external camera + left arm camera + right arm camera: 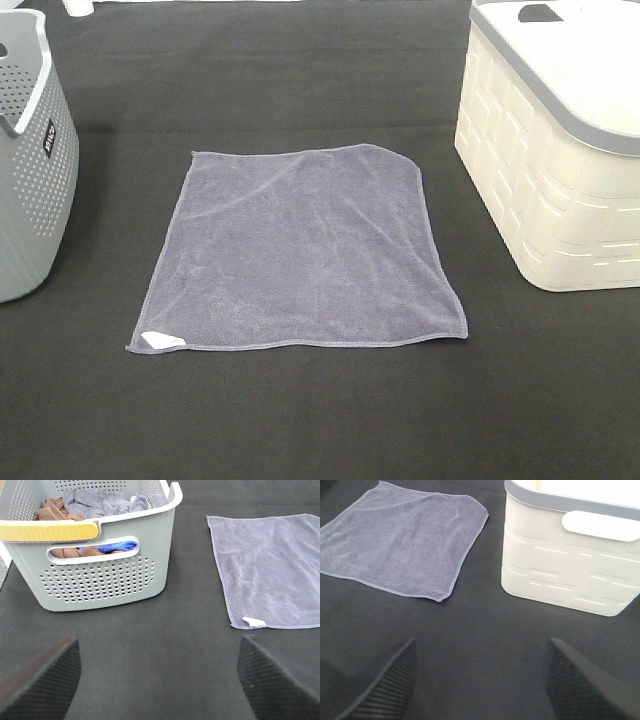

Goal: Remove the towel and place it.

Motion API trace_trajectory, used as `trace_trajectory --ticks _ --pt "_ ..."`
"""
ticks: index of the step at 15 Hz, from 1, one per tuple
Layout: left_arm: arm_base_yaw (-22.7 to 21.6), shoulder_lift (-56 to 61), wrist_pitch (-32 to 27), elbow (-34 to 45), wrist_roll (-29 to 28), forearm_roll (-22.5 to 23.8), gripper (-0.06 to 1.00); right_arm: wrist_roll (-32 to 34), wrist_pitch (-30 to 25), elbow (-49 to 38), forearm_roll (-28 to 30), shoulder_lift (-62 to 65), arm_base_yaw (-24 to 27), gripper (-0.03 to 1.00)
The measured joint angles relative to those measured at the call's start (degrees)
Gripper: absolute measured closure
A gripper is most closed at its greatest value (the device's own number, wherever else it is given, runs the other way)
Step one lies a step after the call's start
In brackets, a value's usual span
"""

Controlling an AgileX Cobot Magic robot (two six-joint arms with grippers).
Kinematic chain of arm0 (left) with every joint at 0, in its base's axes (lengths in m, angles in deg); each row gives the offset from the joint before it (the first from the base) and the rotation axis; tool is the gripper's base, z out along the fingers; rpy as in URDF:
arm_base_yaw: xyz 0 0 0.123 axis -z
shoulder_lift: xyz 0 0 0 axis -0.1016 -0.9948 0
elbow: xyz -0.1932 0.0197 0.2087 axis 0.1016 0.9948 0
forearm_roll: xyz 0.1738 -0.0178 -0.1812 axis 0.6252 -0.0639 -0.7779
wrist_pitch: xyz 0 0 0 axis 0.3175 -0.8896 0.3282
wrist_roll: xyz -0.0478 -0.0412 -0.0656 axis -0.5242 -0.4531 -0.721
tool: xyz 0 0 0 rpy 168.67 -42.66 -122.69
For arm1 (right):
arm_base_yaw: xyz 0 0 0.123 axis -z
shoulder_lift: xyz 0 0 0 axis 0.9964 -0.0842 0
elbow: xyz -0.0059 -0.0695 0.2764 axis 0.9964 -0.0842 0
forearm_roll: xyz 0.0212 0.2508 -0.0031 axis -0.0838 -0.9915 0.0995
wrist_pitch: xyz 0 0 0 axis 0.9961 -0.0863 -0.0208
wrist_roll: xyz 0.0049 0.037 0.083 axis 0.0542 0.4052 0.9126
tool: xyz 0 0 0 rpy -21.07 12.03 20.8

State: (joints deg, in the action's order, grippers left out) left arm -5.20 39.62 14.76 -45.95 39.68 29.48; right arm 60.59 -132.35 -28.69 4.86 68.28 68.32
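Towel lies spread flat on the black table cover, roughly mid-table, between 2 baskets and touching neither. Greyish-lavender, stitched hem all round; small white tag at the near-left corner in the exterior view, 1 far corner slightly rounded over.

Grey perforated basket stands to the left, near the towel w/ a strip of bare cover between. Left wrist view shows it holds crumpled cloths: brown, grey, a bit of blue thru the handle slot; yellow grip on its rim.

Cream basket w/ grey rim stands to the right, also apart from the towel.

Left gripper has its fingers spread wide, nothing between, over bare cover. Right gripper likewise agape and empty.
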Motion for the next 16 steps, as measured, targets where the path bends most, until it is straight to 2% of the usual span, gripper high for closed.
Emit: trace_trajectory --ticks 10,12,14,16 --pt "0.00 0.00 0.00 0.00 0.00 0.00 0.15 -0.34 0.46 0.00 0.00 0.00 0.11 0.26" --pt "0.00 0.00 0.00 0.00 0.00 0.00 0.15 -0.34 0.46 0.00 0.00 0.00 1.78 0.26" --pt "0.00 0.00 0.00 0.00 0.00 0.00 0.15 -0.34 0.46 0.00 0.00 0.00 6.42 0.26" --pt "0.00 0.00 0.00 0.00 0.00 0.00 0.15 -0.34 0.52 0.00 -0.06 0.00 7.22 0.26"
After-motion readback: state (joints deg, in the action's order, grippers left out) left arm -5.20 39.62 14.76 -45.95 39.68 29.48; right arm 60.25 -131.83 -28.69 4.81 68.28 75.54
